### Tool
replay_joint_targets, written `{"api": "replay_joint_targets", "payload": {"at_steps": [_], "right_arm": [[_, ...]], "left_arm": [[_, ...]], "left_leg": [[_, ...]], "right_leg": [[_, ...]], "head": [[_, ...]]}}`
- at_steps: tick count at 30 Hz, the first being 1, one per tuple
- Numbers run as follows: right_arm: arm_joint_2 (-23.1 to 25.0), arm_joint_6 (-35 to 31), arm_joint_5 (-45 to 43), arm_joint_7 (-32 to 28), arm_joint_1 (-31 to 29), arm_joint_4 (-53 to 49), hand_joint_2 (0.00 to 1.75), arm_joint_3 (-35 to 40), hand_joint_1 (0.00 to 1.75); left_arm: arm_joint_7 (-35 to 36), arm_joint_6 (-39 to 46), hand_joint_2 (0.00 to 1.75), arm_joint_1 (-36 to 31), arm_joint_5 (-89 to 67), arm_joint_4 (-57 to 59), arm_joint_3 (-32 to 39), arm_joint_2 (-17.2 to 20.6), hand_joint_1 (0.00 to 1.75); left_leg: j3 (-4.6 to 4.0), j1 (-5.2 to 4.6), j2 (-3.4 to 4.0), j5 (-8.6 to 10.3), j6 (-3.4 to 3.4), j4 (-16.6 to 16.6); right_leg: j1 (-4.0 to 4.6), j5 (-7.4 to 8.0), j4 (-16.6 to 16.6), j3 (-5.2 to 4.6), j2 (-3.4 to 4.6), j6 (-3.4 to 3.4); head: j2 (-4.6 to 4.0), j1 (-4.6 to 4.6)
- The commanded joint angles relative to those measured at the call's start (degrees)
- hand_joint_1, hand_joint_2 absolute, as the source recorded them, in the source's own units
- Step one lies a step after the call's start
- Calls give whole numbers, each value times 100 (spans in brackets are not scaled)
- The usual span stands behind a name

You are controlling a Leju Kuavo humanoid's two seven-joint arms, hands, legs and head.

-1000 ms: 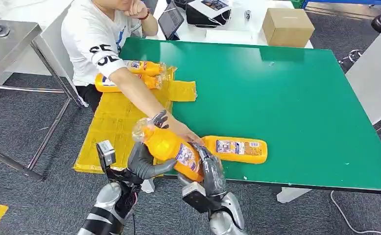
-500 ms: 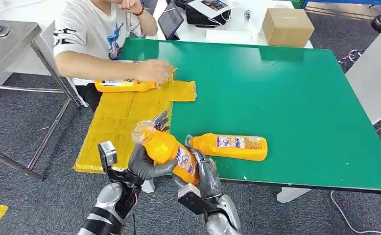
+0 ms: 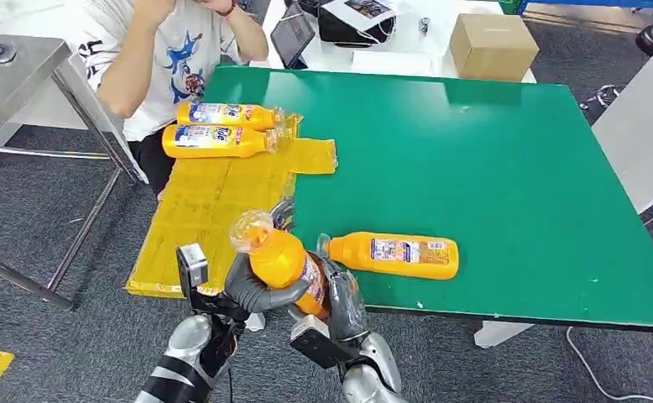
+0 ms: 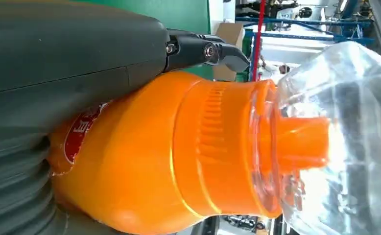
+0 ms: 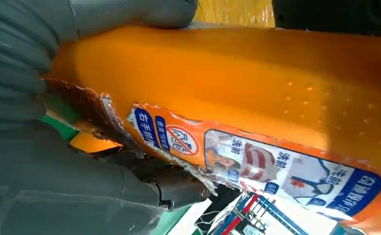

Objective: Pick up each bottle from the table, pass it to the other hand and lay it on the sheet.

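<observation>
Gripping 1 orange bottle [image 3: 283,260] together, left robot hand [image 3: 252,290] and right robot hand [image 3: 340,298], tilted at green table [image 3: 491,168] edge

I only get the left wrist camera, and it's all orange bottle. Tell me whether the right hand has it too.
Observer: Yes. The right hand grips the held bottle at its base, and the left hand grips nearer the cap.
Operator: Report what's on the table.
Observer: One spare bottle lies on the green table.
Operator: Now the sheet.
Observer: The yellow sheet carries a rear bottle and a front bottle at its far end.
</observation>
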Motion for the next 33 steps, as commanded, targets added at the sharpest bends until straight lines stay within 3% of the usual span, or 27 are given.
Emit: {"api": "replay_joint_targets", "payload": {"at_steps": [1, 5, 6, 7, 8, 11, 27, 28, 29, 30, 33], "right_arm": [[-23, -71, -81, -13, -387, 794, 175, 279, 175], [-17, -138, -134, -13, -418, 808, 175, 338, 175], [-16, -143, -137, -13, -430, 822, 175, 349, 175], [-12, -146, -144, -13, -440, 837, 175, 348, 175], [-10, -144, -147, -13, -446, 851, 175, 354, 175], [-4, -396, 13, -13, -526, 1025, 175, 454, 175], [23, -715, 304, 110, -580, 1278, 175, 261, 175], [32, -696, 259, 90, -564, 1225, 175, 208, 155], [54, -634, 141, 56, -530, 1123, 175, 118, 35], [72, -609, 63, 53, -512, 1059, 175, 59, 0], [76, -587, 56, 64, -513, 1023, 175, 57, 0]], "left_arm": [[-8, -159, 175, -242, -19, 423, -368, 245, 0], [-53, -183, 175, -257, -182, 468, -475, 328, 0], [-55, -197, 175, -261, -210, 494, -495, 344, 17], [-70, -261, 175, -261, -189, 518, -500, 351, 161], [-70, -404, 175, -251, -106, 539, -518, 365, 175], [189, -1092, 175, -299, 492, 837, -722, 519, 175], [579, -1253, 175, -34, 1679, 309, -631, 459, 175], [571, -1243, 175, -17, 1693, 279, -628, 458, 175], [563, -1166, 175, 9, 1696, 223, -593, 446, 175], [563, -1150, 175, 23, 1701, 190, -582, 447, 175], [567, -1150, 175, 30, 1704, 168, -577, 451, 175]], "left_leg": [[28, 7, 3, -8, -11, -6], [18, 3, 4, -4, -8, -7], [16, 4, 4, -4, -7, -4], [24, 5, 6, -6, -10, -7], [20, 5, 3, -5, -10, -6], [22, 3, 6, -5, -9, -7], [11, 1, 3, -3, -6, -4], [19, 5, 6, -9, -9, -2], [16, 4, 5, -7, -8, -3], [11, 2, 5, -4, -6, -3], [8, 2, 4, -4, -6, -2]], "right_leg": [[6, -6, -7, 27, 10, -12], [3, -2, -7, 17, 9, -8], [4, -2, -5, 15, 8, -8], [4, -4, -6, 21, 12, -12], [4, -3, -6, 19, 9, -10], [3, -2, -7, 19, 12, -9], [0, -3, -2, 10, 7, -6], [4, -5, -3, 18, 12, -10], [3, -4, -3, 14, 10, -8], [2, -3, -3, 10, 9, -6], [1, -2, -1, 6, 8, -6]], "head": [[0, 0], [0, 0], [0, 2], [0, 0], [0, 2], [0, 0], [0, 0], [0, 2], [0, 0], [0, 0], [0, 0]]}}
